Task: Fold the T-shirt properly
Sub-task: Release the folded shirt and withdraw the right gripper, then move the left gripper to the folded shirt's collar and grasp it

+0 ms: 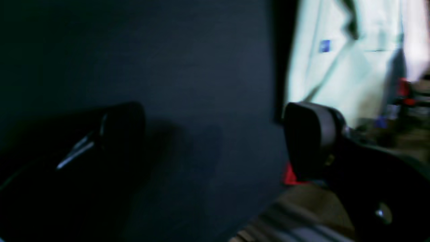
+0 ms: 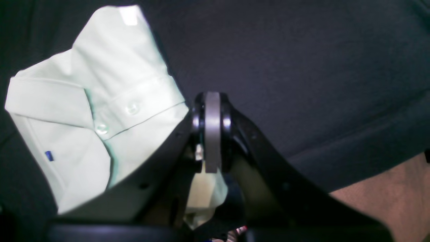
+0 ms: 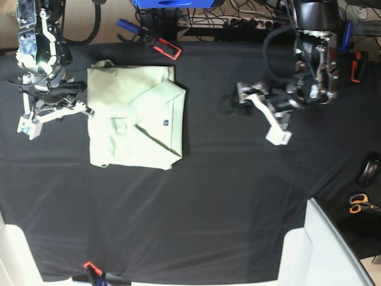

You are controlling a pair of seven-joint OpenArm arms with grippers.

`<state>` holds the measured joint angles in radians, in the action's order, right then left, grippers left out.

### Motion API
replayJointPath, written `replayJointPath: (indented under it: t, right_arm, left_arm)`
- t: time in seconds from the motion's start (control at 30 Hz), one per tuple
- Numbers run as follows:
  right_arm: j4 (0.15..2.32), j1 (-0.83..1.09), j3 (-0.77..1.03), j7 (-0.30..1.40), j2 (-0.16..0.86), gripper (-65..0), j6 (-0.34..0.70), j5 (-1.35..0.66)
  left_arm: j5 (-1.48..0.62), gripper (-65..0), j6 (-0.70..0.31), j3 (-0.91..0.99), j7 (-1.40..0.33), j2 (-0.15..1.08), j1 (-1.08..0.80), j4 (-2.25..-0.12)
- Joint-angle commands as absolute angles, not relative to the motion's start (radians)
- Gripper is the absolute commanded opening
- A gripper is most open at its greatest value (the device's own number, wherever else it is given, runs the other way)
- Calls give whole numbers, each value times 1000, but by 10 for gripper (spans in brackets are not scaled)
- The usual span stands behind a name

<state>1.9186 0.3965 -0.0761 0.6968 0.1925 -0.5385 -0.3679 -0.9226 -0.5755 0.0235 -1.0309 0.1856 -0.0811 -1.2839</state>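
Lying folded into a neat block, the pale mint-green cotton T-shirt point(image 3: 134, 116) on the black cloth counter point(image 3: 226, 196) looks nearly done. Left claw point(image 3: 260, 110) spread apart, well away; right claw point(image 2: 212, 131) pressed together, just beside.

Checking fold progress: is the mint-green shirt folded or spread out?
Folded: the pale mint-green cotton T-shirt lies as a compact rectangle on the black cloth-covered table, collar and blue label showing on top.

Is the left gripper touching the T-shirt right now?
Apart. The base view shows the left gripper over bare black cloth, with a wide dark gap between it and the folded T-shirt. The left wrist view shows nothing between its open fingers.
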Motion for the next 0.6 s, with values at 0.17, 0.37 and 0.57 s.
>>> replayJointPath:
  t: [0.17,0.37,0.57]
  right_arm:
    - [1900,398,-76,682,197,-650,-535,-363]
    - [1900,407,-73,682,197,-650,-535,-363]
    - [1900,409,-73,682,200,-650,-535,-363]
  left_arm:
    - [-1030,0,-582,-119,-1009,188,-1,-1290]
    - [-1032,0,-582,-191,-1012,137,67,-1129]
    - [-1030,0,-582,-199,-1009,90,113,-977]
